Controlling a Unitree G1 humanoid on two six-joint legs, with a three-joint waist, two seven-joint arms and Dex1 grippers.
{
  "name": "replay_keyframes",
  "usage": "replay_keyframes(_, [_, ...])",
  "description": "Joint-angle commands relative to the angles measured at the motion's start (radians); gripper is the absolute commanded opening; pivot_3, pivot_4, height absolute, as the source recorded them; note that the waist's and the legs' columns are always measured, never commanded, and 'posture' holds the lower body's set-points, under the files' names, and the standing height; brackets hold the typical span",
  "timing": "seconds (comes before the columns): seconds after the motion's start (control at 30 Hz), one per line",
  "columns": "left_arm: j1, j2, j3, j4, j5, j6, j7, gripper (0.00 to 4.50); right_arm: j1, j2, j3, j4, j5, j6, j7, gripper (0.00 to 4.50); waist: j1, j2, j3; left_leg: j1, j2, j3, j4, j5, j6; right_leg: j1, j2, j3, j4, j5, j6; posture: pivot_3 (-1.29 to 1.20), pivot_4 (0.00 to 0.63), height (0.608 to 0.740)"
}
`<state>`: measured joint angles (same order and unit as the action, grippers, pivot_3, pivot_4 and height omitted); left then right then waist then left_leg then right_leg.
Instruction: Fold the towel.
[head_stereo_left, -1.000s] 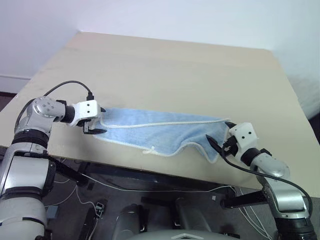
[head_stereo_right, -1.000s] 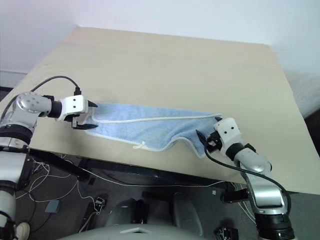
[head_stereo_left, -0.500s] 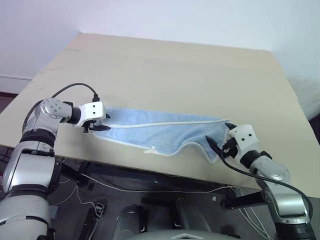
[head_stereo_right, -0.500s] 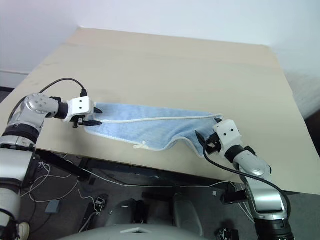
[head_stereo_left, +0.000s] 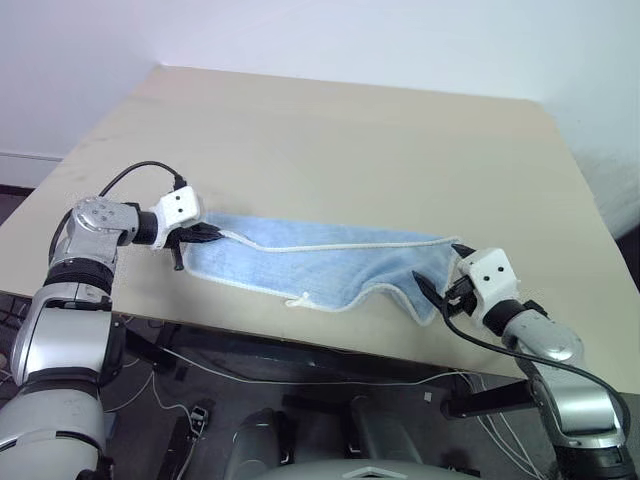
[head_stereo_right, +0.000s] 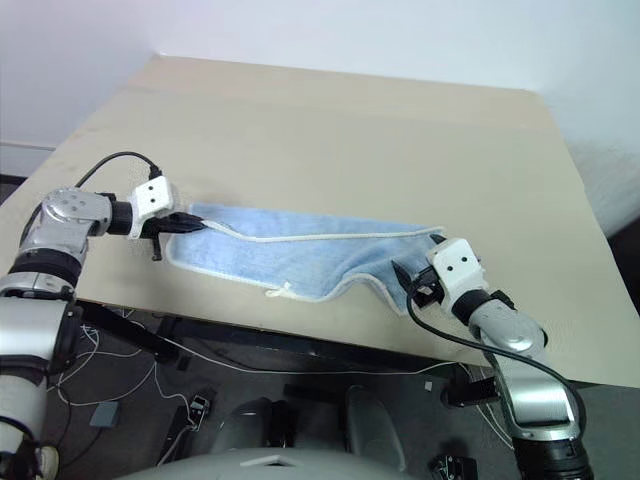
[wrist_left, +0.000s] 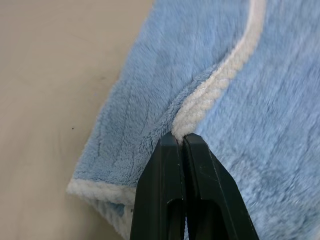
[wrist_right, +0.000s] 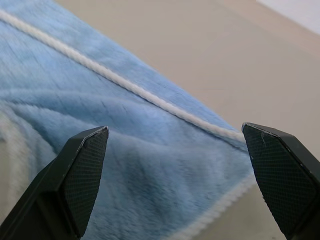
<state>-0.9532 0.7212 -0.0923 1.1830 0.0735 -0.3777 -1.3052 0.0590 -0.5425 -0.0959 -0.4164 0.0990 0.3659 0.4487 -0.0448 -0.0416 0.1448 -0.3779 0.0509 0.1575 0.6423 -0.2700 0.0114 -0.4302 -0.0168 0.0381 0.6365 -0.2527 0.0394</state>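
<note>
Pinching only the towel (head_stereo_left: 320, 265)'s white cord at its end, the left gripper (wrist_left: 181, 142)'s fingers risk slipping off when lifting, while the right gripper (wrist_right: 175, 165)'s fingers gape wide over the towel's other end on the table (head_stereo_left: 350, 140).

My left pincer (wrist_left: 181, 142) is pinched tight, fingers pressed together and angled downward. My right pincer (wrist_right: 175, 150) gapes wide, fingers (wrist_right: 82, 170) far apart, its wrist reaching forward, nearly level.
</note>
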Motion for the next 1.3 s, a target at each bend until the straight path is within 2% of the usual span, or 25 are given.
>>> replay_keyframes(0.03, [-0.039,0.031,0.061,-0.034,-0.060,0.062,-0.025,0.04,-0.080,-0.090,-0.007,0.011,-0.097,-0.043,0.000,4.50,-0.001,0.000,0.000,0.000,0.000,0.000,0.001,0.000,0.000,0.000,0.000,0.000,0.001,0.000,0.000,0.00,0.150,0.722])
replay_keyframes(0.2, [-0.016,0.033,0.081,-0.075,-0.084,0.091,-0.042,0.04,-0.199,-0.216,0.042,0.201,-0.225,-0.129,0.014,4.50,0.002,0.000,0.000,-0.001,0.000,0.000,0.002,-0.001,0.001,-0.001,0.001,0.000,0.001,0.000,0.000,0.00,0.150,0.722])
replay_keyframes(0.3, [0.006,0.031,0.083,-0.098,-0.089,0.097,-0.042,0.04,-0.271,-0.249,0.080,0.335,-0.259,-0.204,0.035,4.50,0.000,0.000,0.000,-0.003,0.000,0.000,0.003,-0.001,0.001,-0.002,0.000,0.000,0.001,-0.001,0.000,0.00,0.150,0.722])
replay_keyframes(0.53, [0.053,0.021,0.093,-0.157,-0.102,0.114,-0.033,0.04,-0.407,-0.257,0.160,0.651,-0.314,-0.385,0.071,4.50,-0.001,0.000,0.000,-0.003,0.000,0.001,0.005,-0.001,0.001,-0.003,0.001,0.000,0.003,0.000,0.001,0.00,0.150,0.722])
replay_keyframes(0.7, [0.078,0.018,0.093,-0.181,-0.109,0.120,-0.016,0.04,-0.482,-0.243,0.186,0.801,-0.334,-0.482,0.071,4.50,-0.001,0.000,0.000,-0.003,0.000,0.002,0.005,-0.001,0.001,-0.003,0.000,0.001,0.005,0.000,0.002,0.00,0.150,0.722])
replay_keyframes(0.8, [0.092,0.014,0.092,-0.191,-0.108,0.120,-0.004,0.00,-0.502,-0.238,0.186,0.825,-0.325,-0.517,0.084,3.93,-0.001,0.000,0.000,-0.003,0.000,0.002,0.006,0.000,0.001,-0.004,0.000,0.002,0.007,0.000,0.002,0.00,0.150,0.722])
replay_keyframes(1.17, [0.102,0.001,0.093,-0.190,-0.105,0.122,0.040,0.00,-0.490,-0.246,0.169,0.789,-0.300,-0.565,0.158,0.13,-0.001,0.000,0.000,-0.002,0.000,0.003,0.006,0.000,0.000,-0.004,-0.001,0.002,0.009,0.000,0.003,0.00,0.150,0.722])
replay_keyframes(1.3, [0.067,-0.015,0.115,-0.157,-0.111,0.123,0.117,0.00,-0.492,-0.257,0.144,0.778,-0.287,-0.564,0.158,0.02,-0.001,0.000,0.000,-0.002,0.000,0.003,0.006,0.000,0.000,-0.004,-0.001,0.002,0.010,0.000,0.003,0.00,0.150,0.722])
